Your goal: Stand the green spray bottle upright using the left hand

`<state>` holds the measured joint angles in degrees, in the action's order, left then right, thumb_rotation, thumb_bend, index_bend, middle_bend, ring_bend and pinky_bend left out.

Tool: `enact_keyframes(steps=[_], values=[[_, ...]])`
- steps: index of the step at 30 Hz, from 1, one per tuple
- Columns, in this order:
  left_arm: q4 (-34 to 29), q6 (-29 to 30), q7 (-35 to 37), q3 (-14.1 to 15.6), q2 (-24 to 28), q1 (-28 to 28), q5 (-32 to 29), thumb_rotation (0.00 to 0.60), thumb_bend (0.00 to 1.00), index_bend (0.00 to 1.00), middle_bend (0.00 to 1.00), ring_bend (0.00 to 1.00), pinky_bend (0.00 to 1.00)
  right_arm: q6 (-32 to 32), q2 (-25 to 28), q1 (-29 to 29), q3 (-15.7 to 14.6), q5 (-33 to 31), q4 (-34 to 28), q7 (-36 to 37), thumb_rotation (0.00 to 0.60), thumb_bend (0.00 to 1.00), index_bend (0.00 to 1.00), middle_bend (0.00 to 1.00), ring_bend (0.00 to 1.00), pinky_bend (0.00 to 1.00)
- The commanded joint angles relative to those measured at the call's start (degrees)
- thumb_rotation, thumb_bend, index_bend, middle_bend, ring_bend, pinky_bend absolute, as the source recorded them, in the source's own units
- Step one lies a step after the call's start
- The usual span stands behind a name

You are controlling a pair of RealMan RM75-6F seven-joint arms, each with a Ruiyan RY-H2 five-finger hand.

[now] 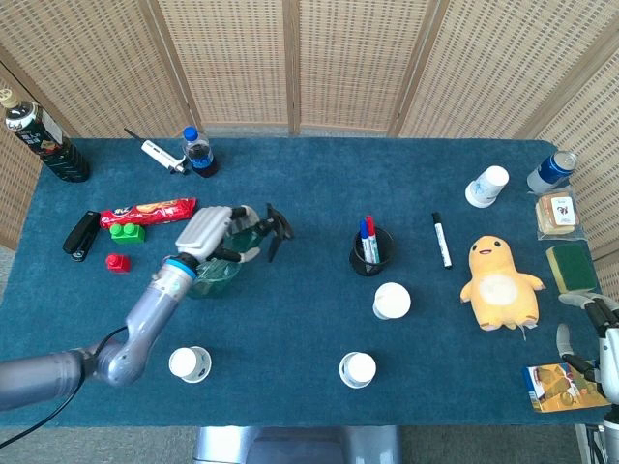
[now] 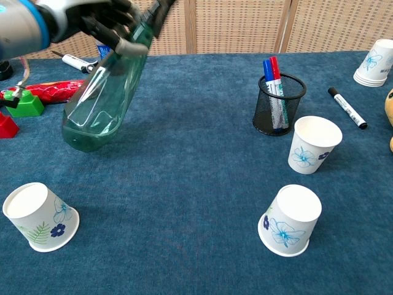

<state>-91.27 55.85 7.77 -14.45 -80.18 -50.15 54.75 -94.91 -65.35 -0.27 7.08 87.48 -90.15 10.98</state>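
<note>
My left hand [image 1: 211, 235] [image 2: 92, 17] grips the neck of the green spray bottle [image 2: 105, 95] [image 1: 222, 263], just below its black trigger head [image 1: 275, 228]. The bottle is tilted steeply, head up and leaning right, and its base sits low over the blue table [image 2: 196, 184]; whether the base touches the cloth I cannot tell. The fingers and part of the palm of my right hand [image 1: 590, 333] show, at the right edge of the head view over the table's right edge; the fingers are apart with nothing in them.
Red and green blocks [image 2: 18, 106] and a red snack pack [image 2: 46, 91] lie left of the bottle. A paper cup [image 2: 38, 209] lies at front left, two more cups [image 2: 290, 220] [image 2: 313, 144] to the right, and a mesh pen holder [image 2: 279, 104] stands mid-table.
</note>
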Motion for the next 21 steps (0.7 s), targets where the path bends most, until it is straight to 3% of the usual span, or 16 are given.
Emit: enact_keyframes(steps=[1,4,7,21], values=[[-0.9,7.9,21.7,-2.6,1.5,10.4,13.6,0.600,0.40,0.50,0.50,0.51,0.56,0.4,-0.2,0.2,0.0,-0.1,0.0,-0.2,0.600,0.52,0.33,0.36,0.27,0.38],[1.9,12.8,30.7,-2.5,-0.7,13.3,18.2,0.600,0.40,0.51,0.50,0.51,0.52,0.9,-0.3,0.5,0.0,-0.3,-0.1,-0.5,0.600,0.52,0.33,0.36,0.27,0.38],[6.3,16.0,36.7,-1.5,-2.9,15.0,22.0,0.600,0.40,0.51,0.50,0.49,0.56,1.4,-0.4,0.7,0.1,-0.5,-0.4,-0.6,0.600,0.52,0.33,0.37,0.27,0.38],[20.4,19.6,48.0,-0.5,-13.1,15.1,26.8,0.600,0.40,0.51,0.49,0.48,0.58,2.6,-0.2,1.4,0.1,-0.7,-1.2,-2.0,0.600,0.52,0.34,0.37,0.27,0.38]])
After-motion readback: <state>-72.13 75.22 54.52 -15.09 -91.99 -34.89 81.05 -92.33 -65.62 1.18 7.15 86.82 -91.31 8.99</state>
